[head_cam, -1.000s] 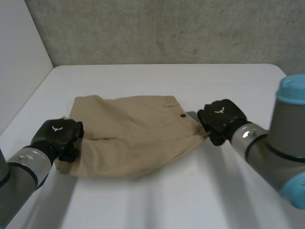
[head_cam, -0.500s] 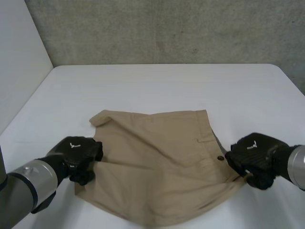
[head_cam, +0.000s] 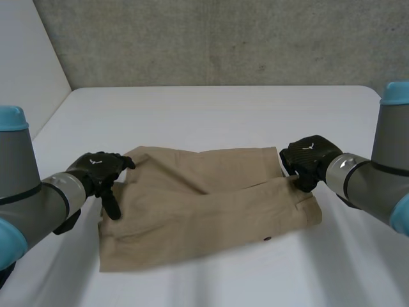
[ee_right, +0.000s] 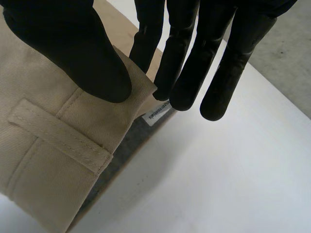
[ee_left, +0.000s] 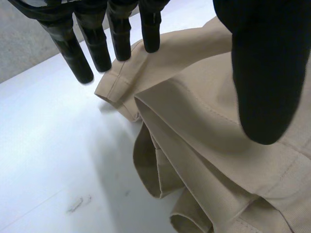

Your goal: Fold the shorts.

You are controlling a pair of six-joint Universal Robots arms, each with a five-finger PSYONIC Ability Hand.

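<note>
Main worry for us is the right hand (head_cam: 307, 155). Its thumb sits on top of the waistband corner (ee_right: 104, 114) with straight fingers behind it, so the shorts (head_cam: 211, 208) look pinched there. If that arm pulls away without letting go first, we reckon the top layer gets dragged and the fold opens up.

The left hand (head_cam: 97, 169) is open and holding nothing. Its fingers are straight, with the fingertips (ee_left: 150, 34) just touching the hem at the shorts' other end and the thumb hovering over the cloth. A sideways brush from it could shove the layers there, which are puffy with gaps between the hems.

The shorts are tan and lie near the middle of the white desk (head_cam: 223, 109), between both hands, doubled over into a long band. The layers don't line up, and the upper one runs skewed. A dark button (head_cam: 266, 240) peeks out at the near edge. A grey lining (ee_right: 124, 148) with a small label (ee_right: 156, 112) shows under the waistband.
</note>
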